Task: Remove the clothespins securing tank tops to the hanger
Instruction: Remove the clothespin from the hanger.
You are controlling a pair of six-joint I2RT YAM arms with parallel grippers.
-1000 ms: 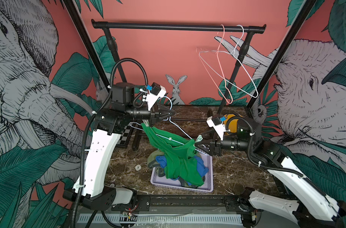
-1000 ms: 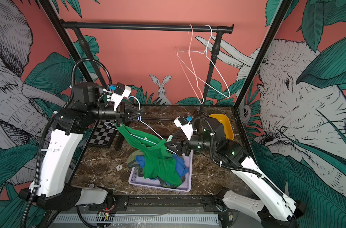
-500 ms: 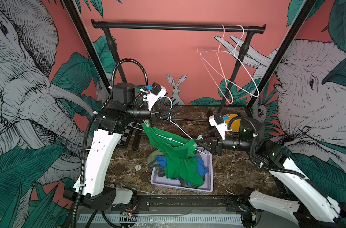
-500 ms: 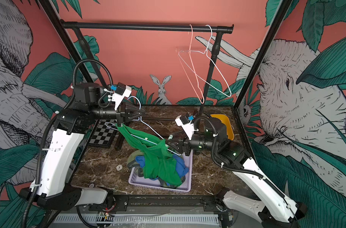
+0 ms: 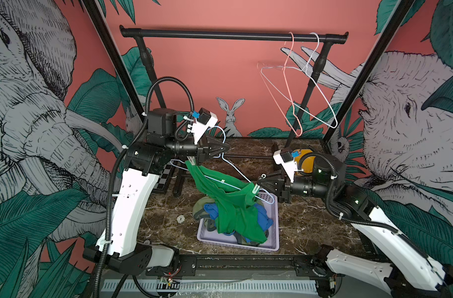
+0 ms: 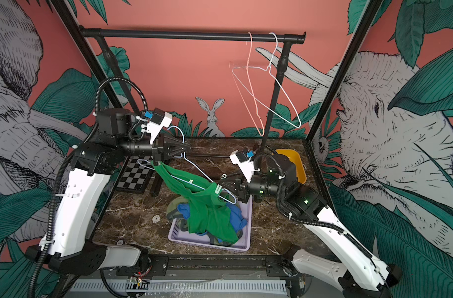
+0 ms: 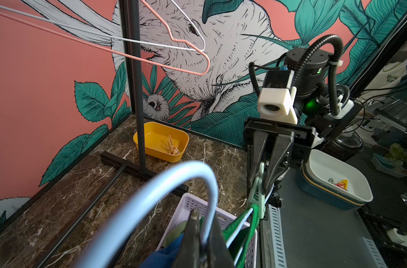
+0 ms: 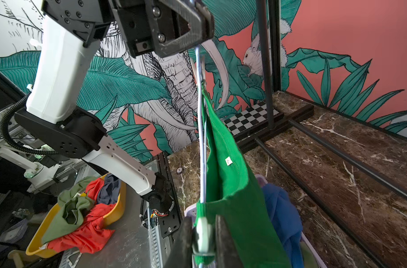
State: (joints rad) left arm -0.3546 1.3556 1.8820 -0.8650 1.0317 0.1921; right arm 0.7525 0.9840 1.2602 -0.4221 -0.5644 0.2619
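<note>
Partway through, on what looks like the last garment.

- Left gripper (image 5: 224, 149): jaws clamped on the neck of the pale blue hanger (image 5: 237, 170), holding it in the air above the worktop (image 5: 310, 227).
- Green tank top (image 5: 233, 209): on that hanger, straps pinned at both shoulders. Its body sags into the lavender basket (image 5: 235, 246).
- Right gripper (image 5: 258, 185): jaws pinched on the mint clothespin (image 7: 258, 192) at the hanger's far shoulder. The clip is not yet off and sits on wire and strap.
- Pale clothespin (image 5: 192, 162): at the near shoulder, just beside the left gripper, untouched.
- Blue top (image 5: 212, 210) and olive top (image 5: 202, 203): lying loose in the basket with no clips visible on them. I judge these finished.
- Two bare wire hangers (image 7: 207, 68) hang on the rail (image 5: 220, 34).
- Yellow bin (image 7: 151, 150): holds several freed clips (image 7: 172, 147).

Left to do, by my reading: pull the mint clip free and bin it, then take the pale one. After that the green top should drop.
</note>
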